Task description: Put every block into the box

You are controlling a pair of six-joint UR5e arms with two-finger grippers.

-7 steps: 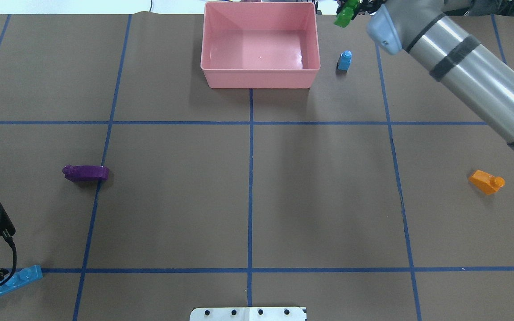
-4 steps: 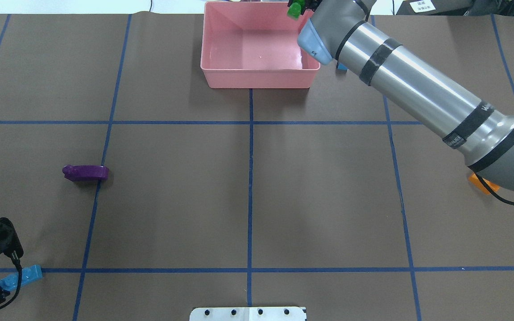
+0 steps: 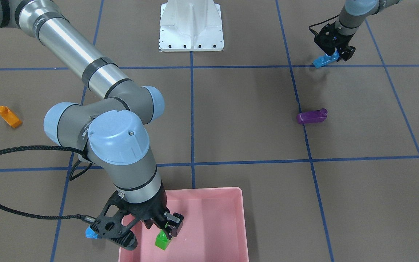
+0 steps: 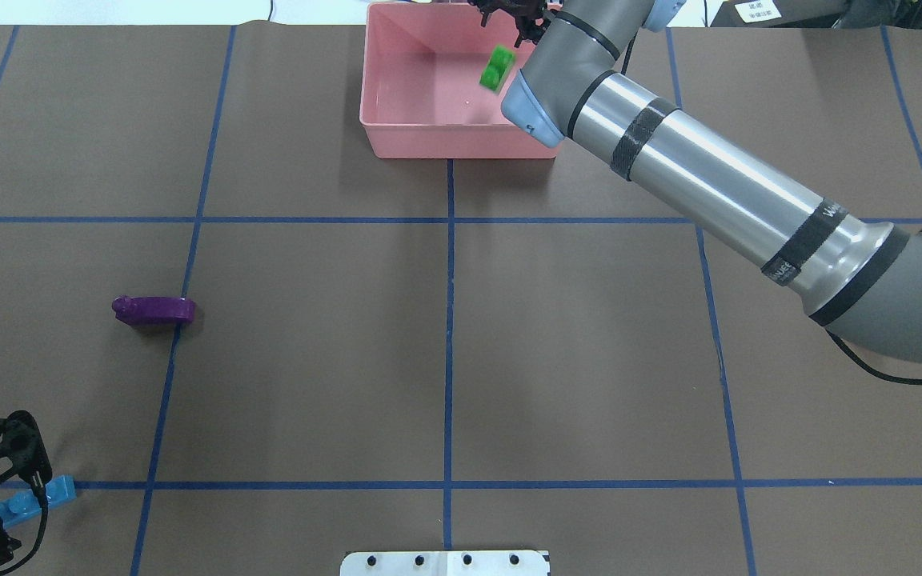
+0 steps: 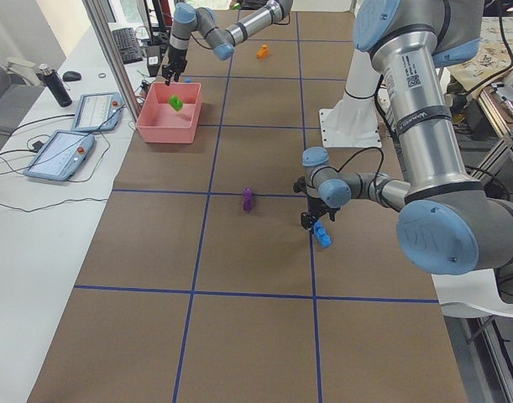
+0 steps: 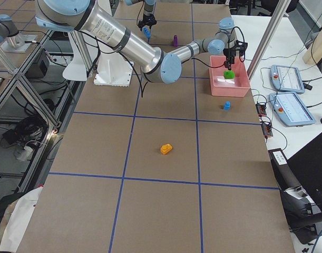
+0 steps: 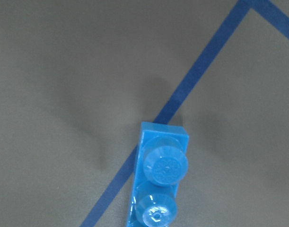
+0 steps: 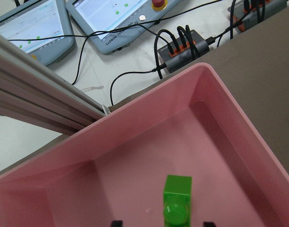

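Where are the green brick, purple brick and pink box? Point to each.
green brick (image 4: 497, 67): overhead exterior view, studded top.
purple brick (image 4: 155, 310): overhead exterior view, middle of body.
pink box (image 4: 445, 142): overhead exterior view, near outer wall.

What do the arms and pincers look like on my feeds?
Both the right arm and left arm have silver tubes with black bands, grey joints and pale blue caps. The right pincer and left pincer are black skeletal frames. A black braided cable trails off the right arm.
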